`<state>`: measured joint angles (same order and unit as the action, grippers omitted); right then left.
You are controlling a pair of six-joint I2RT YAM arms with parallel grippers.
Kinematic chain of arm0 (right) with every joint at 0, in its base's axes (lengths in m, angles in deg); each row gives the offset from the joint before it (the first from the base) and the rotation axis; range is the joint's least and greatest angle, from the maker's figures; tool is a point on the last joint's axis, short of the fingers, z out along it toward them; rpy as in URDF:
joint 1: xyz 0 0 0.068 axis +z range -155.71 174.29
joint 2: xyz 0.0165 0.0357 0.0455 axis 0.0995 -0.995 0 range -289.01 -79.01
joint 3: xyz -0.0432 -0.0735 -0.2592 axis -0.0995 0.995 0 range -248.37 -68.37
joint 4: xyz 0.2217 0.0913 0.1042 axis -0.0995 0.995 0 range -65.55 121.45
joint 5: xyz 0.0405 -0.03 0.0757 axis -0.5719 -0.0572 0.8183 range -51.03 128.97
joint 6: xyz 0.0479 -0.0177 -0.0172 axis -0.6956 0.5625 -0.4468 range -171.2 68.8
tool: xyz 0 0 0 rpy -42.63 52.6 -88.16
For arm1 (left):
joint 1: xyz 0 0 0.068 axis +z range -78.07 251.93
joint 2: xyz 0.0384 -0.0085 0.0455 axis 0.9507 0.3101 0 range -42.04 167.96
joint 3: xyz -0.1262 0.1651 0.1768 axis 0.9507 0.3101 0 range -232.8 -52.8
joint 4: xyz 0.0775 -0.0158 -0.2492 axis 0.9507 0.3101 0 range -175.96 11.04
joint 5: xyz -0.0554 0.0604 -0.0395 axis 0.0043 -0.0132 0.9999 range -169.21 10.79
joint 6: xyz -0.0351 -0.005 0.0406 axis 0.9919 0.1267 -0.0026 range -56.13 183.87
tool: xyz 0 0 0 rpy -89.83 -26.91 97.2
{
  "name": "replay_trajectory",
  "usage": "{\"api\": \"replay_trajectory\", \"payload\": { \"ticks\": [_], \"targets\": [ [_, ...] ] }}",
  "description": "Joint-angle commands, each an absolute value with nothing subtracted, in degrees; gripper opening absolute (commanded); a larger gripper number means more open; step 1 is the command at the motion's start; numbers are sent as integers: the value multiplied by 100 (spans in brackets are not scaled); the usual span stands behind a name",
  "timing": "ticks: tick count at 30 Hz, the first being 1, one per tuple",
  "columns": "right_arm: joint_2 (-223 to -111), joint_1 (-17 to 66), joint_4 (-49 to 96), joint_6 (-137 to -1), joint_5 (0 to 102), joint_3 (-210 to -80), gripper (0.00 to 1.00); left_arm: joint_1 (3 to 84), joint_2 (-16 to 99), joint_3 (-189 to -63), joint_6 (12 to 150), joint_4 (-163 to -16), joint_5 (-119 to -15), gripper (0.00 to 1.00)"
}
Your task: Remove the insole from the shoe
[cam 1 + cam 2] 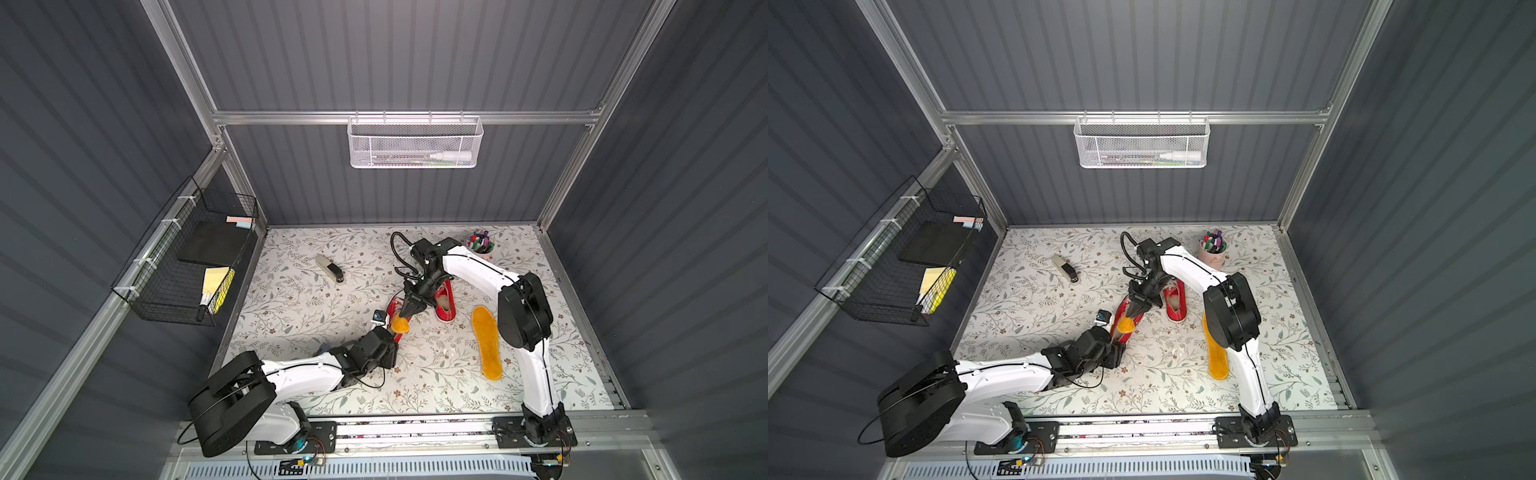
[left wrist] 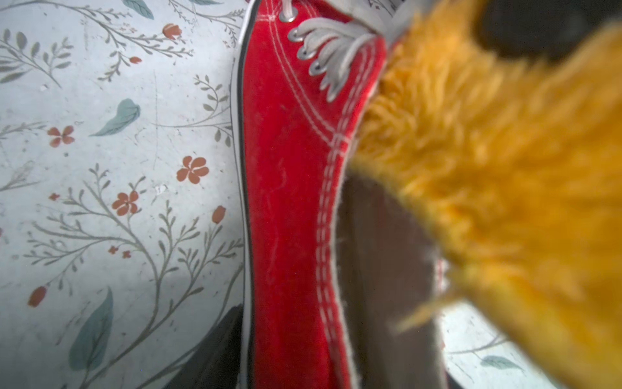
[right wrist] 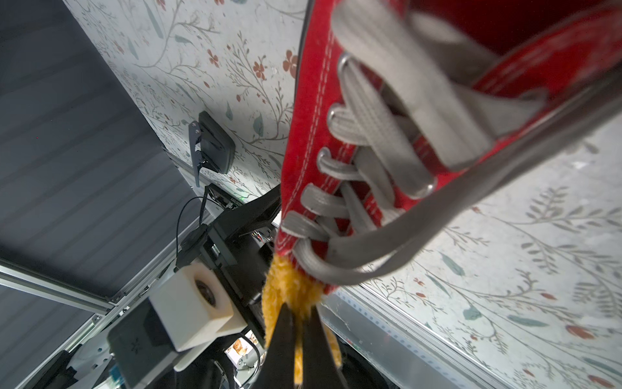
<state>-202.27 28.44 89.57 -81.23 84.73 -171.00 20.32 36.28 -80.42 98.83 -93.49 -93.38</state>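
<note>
Risk: right gripper, jaws pinching insole mid-frame, slips off the fuzz, or shoe lifts too; cannot tell whether left gripper jaws hold the shoe.

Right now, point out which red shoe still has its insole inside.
The shoe by the left arm: an orange insole sticks out of it, pinched by the right fingers. The other shoe shows none; a loose insole lies beside it.

Floral-print tabletop. Bears a stapler and a cup of markers toward the back, a red shoe mid-table, a second red shoe beside it, a loose orange insole lying flat nearby.
</note>
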Motion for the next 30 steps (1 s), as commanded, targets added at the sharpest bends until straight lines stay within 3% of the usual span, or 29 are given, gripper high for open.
{"api": "replay_trajectory", "payload": {
  "ticks": [1, 6, 11, 14, 18, 22, 25, 30],
  "targets": [
    [-19766, 2859, 8503, -8122, 8578, -16604, 22, 2027, 3818, -8132, 10273, -9314, -9369, 62],
    [-18745, 2821, 7551, -8191, 8094, -15917, 41, 2030, 4142, -8337, 10715, -9350, -9246, 62],
    [-17388, 2851, 6589, -7348, 6560, -14751, 46, 2028, 4149, -8301, 10866, -9457, -9204, 62],
    [-16473, 2956, 5388, -5993, 6046, -13651, 46, 2034, 4092, -8303, 10886, -9421, -9165, 62],
    [-15683, 3135, 4251, -3673, 6091, -12582, 47, 2035, 4059, -8301, 10884, -9378, -9139, 62],
    [-15546, 3352, 4308, -1538, 6576, -12171, 47, 2032, 4055, -8299, 10887, -9356, -9159, 62],
    [-15513, 3670, 4383, -362, 6742, -12019, 52, 2028, 4031, -8282, 10896, -9359, -9204, 62],
    [-15719, 3899, 4157, 611, 6377, -12080, 57, 2030, 3994, -8260, 10879, -9349, -9233, 62]
  ]
}}
